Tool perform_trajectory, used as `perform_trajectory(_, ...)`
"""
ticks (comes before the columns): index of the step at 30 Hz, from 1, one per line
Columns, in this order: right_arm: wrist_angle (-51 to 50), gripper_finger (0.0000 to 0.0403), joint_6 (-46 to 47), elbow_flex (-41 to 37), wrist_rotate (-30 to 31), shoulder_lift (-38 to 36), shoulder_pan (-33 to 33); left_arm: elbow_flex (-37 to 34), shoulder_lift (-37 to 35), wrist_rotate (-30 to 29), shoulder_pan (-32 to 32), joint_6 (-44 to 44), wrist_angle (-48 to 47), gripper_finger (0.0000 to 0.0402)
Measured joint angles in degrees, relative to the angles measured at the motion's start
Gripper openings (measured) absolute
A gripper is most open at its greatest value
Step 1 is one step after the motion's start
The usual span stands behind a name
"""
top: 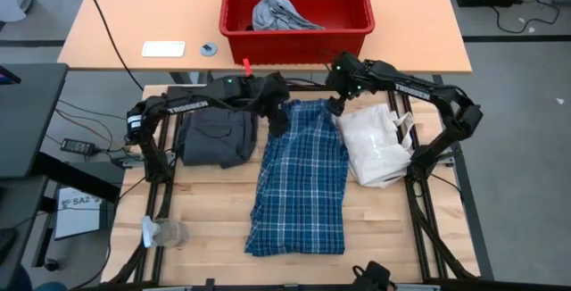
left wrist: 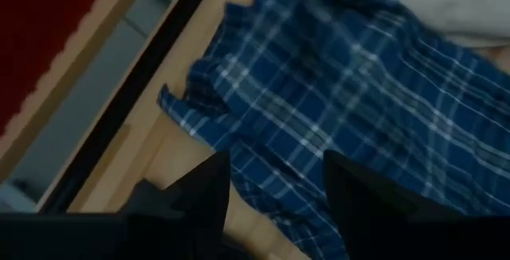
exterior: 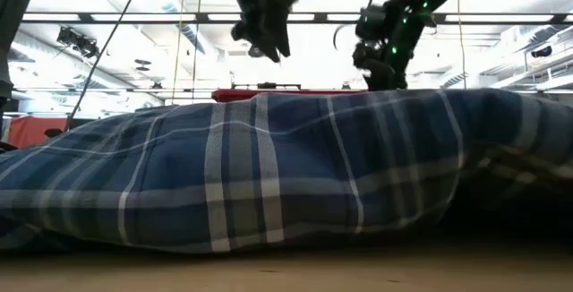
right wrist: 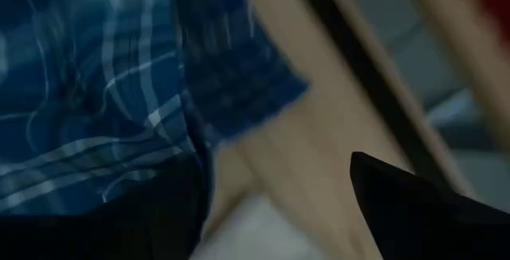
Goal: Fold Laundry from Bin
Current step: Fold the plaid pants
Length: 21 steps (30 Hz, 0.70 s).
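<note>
A blue-and-white plaid shirt (top: 300,179) is laid out lengthwise in the middle of the wooden counter (top: 384,228), its far edge close to the counter's far edge and its near hem short of the near edge, where bare wood is left. A folded dark grey garment (top: 214,137) is seen just left of the shirt, and a white fabric bag (top: 376,144) just right of it, so little free room remains along either long side.

The left gripper (top: 277,117) is held above the shirt's far left corner, its fingers (left wrist: 209,194) parted with nothing between them. The right gripper (top: 336,105) is held above the far right corner, its fingers (right wrist: 414,204) likewise spread and released. In the low view both grippers are seen raised clear of the cloth.

The red bin (top: 295,34) is placed on a second counter beyond, well apart from the shirt, with a light grey piece (top: 277,13) crumpled inside. A small grey-and-white item (top: 163,231) lies near the left near corner.
</note>
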Motion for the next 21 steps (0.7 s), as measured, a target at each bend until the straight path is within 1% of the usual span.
perform_trajectory(4,-4.8,0.0311,0.8,0.0,1.7,2.6,0.3,0.0,3.5,0.4,2.0,-1.4,0.9,0.0205)
perform_trajectory(6,-4.0,0.0311,0.2,0.0,2.2,3.0,0.8,0.0,5.9,2.2,4.1,-1.3,2.2,0.0205)
perform_trajectory(10,0.2,0.0311,0.5,0.0,2.2,2.9,1.3,0.0,11.2,11.8,8.8,-1.1,6.5,0.0205)
perform_trajectory(14,0.8,0.0311,3.3,0.0,2.1,2.9,1.4,0.0,15.6,17.8,12.2,0.9,10.6,0.0205)
perform_trajectory(16,0.7,0.0311,3.7,0.0,1.7,2.9,1.4,0.0,17.3,19.1,13.1,1.8,12.6,0.0205)
perform_trajectory(21,0.4,0.0311,4.0,0.0,0.5,2.9,1.7,0.0,20.5,19.3,14.8,2.7,15.0,0.0205)
